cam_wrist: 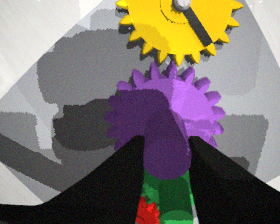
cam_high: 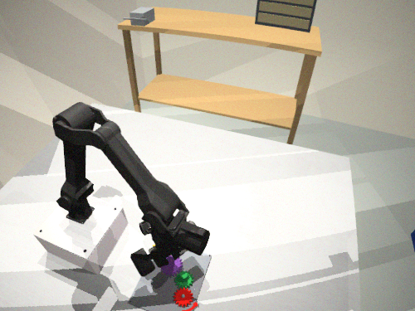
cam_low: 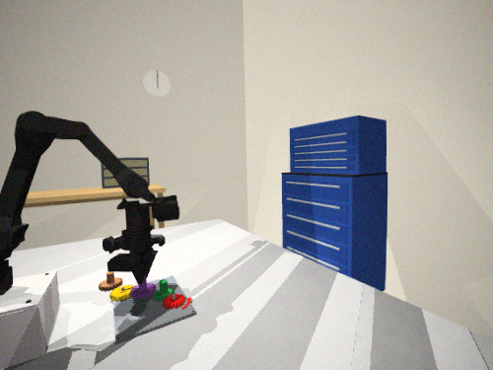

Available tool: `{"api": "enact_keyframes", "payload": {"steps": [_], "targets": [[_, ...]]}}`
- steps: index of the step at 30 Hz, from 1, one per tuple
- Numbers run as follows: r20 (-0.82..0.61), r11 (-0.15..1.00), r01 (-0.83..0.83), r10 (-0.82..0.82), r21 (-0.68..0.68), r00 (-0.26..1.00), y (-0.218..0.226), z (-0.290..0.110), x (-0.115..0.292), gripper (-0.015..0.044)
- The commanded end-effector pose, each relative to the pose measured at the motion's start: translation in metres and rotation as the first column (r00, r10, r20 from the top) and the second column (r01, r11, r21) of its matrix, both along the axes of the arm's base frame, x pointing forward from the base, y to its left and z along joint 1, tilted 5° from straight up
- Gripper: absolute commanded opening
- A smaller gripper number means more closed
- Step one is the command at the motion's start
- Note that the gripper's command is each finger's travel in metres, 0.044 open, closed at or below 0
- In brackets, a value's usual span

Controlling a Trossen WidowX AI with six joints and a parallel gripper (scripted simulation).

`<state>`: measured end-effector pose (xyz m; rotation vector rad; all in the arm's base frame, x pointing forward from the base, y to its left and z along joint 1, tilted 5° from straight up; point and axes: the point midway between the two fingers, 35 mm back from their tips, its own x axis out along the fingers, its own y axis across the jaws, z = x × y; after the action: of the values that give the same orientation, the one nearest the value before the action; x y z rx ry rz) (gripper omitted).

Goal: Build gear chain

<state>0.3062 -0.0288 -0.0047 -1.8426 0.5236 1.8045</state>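
Note:
My gripper is shut on the upright knob of the purple gear. The purple gear is low over the grey board, between the yellow and green gears; its teeth come close to the yellow gear's. I cannot tell whether it sits flat; its peg is hidden. The yellow gear with a black stripe is on its peg. The green gear stands on the board beside the red gear.
A brown-orange gear with an upright knob stands behind the yellow gear, off the board. The red arrow lies beside the red gear. The arm's white base box stands to the left of the board.

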Motion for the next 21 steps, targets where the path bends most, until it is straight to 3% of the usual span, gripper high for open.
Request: {"api": "enact_keyframes", "payload": {"steps": [1,9,21], "targets": [[-0.010,0.998,0.070,-0.070,0.005,0.997,0.0009,-0.0091,-0.0011,0.0000],[-0.013,0.994,0.111,-0.110,0.006,0.994,-0.0001,-0.0063,-0.0008,0.0000],[0.003,0.995,-0.099,0.099,-0.002,0.995,0.0012,-0.0089,-0.0013,0.0000]]}}
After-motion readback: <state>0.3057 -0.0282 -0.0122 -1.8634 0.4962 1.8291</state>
